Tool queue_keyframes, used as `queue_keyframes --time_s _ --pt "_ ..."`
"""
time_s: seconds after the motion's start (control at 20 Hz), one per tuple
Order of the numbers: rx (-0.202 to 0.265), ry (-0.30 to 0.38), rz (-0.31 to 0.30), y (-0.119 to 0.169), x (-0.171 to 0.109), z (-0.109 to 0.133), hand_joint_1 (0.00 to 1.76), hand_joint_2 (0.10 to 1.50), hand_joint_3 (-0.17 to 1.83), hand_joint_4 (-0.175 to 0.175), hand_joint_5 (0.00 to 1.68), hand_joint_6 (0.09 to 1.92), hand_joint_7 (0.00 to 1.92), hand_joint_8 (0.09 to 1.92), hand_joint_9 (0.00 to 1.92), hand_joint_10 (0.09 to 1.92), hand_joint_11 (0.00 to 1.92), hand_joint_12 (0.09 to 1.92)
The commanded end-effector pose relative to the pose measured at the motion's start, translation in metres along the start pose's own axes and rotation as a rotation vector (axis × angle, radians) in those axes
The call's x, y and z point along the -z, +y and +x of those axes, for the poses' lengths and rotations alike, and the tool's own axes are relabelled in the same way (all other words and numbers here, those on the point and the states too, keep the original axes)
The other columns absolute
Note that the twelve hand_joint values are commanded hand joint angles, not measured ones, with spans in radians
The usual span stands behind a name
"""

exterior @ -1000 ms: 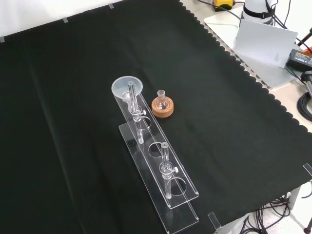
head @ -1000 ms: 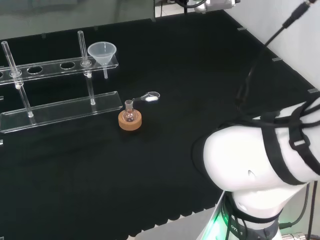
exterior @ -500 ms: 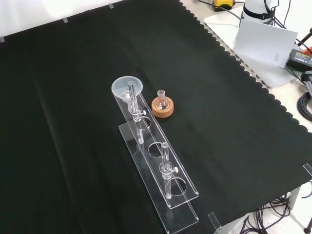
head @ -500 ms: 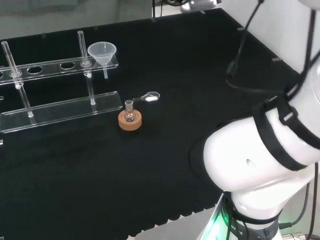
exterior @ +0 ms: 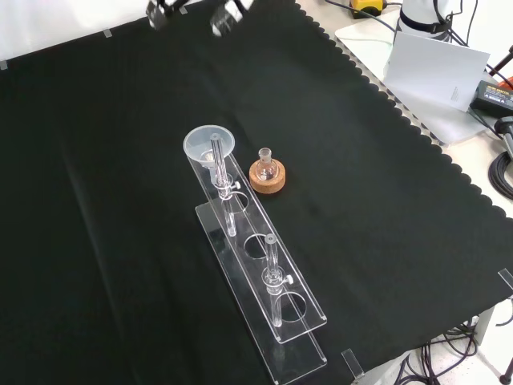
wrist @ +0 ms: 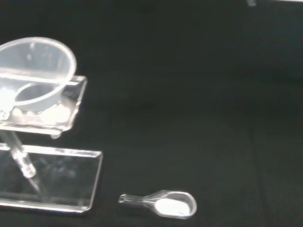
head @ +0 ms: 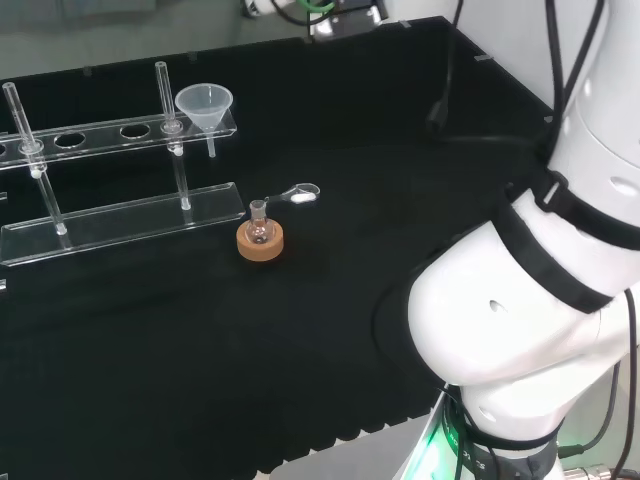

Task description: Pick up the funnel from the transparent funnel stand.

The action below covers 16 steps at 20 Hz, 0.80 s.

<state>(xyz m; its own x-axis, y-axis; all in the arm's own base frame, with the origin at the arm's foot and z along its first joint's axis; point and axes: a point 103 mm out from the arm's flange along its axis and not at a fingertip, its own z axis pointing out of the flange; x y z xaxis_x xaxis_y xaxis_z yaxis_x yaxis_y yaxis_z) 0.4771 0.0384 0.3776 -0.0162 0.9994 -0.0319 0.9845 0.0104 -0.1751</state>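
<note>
Black cloth covers the worktop (exterior: pixel 385 176). At the front view's top edge, blurred parts of the hand (exterior: pixel 227 14) appear; finger state cannot be determined. The funnel (exterior: pixel 208 145) sits in the end hole of the stand (exterior: pixel 264 277), hand well apart. Step: approach (judged). Next: descend over the funnel rim, then close. Wrist and head views resolve a small scoop (wrist: pixel 163 205) near the stand's base.

White arm (head: pixel 530 330) bent, hand (exterior: pixel 226 14) blurred, perhaps open
</note>
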Motion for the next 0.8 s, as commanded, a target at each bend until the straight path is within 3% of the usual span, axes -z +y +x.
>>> queue_keyframes --time_s 0.05,0.25,0.4,0.8 --pt "0.068 -0.008 0.040 0.021 -0.012 0.041 0.17 1.05 0.27 -0.034 0.24 0.09 0.08 0.63 0.29 0.72 0.13 1.40" --pt "0.107 -0.014 0.092 0.034 -0.024 0.057 0.35 0.97 0.24 -0.037 0.20 0.09 0.05 0.66 0.27 0.74 0.13 1.40" --pt "0.132 -0.005 0.128 0.043 -0.032 0.062 0.39 0.94 0.23 -0.035 0.17 0.09 0.01 0.66 0.24 0.76 0.13 1.41" --pt "0.141 -0.001 0.230 0.056 -0.045 0.075 0.41 0.87 0.22 -0.033 0.03 0.09 0.00 0.33 0.14 0.82 0.22 1.47"
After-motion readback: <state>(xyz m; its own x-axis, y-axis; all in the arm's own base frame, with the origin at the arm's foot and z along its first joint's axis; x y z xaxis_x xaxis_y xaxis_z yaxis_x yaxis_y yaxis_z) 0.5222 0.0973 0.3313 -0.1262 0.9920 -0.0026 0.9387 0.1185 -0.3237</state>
